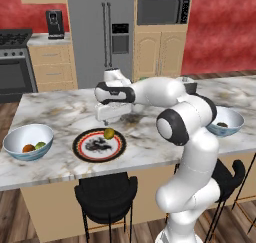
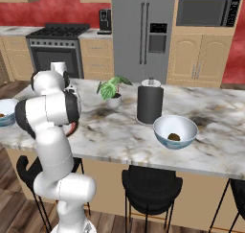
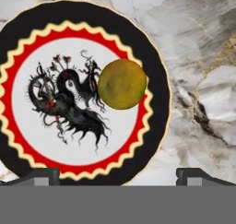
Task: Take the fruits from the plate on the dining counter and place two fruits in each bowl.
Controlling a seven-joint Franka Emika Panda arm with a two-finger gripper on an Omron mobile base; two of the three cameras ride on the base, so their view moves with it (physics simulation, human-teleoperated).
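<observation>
Gripper [image 1: 106,122] hangs above the plate [image 1: 82,139], pointing down at the dining counter [image 1: 55,112]. In the hand view the two finger tips [image 3: 44,174] stand wide apart at the bottom edge, nothing between them: jaws spread, hand empty.

One fruit is left on the plate, the yellow-green fruit [image 3: 122,84]. It sits ahead of the finger tips and roughly midway between their lines, resting where the red ring meets the white centre, on the side of the plate nearer the bare marble. Judged: the hand is lined up over it so the spread fingers can drop to either side; the fruit is round and may roll if one finger touches first.

Off to the hand's side, well apart from the plate, the near bowl [image 1: 15,137] holds the orange fruit [image 1: 28,148] and the green fruit [image 1: 40,145], lying just beside each other. That bowl has its two, by my reading.

On the other side, beyond the arm, the far bowl [image 2: 162,124] holds a single dark brown fruit [image 2: 174,137]. Judged: the fruit under the hand belongs there, which would finish the job; three of four appear placed.

The carry would pass across the counter, near a dark cylinder [image 2: 150,105] and a potted plant [image 2: 114,90] that stand behind the far bowl.
</observation>
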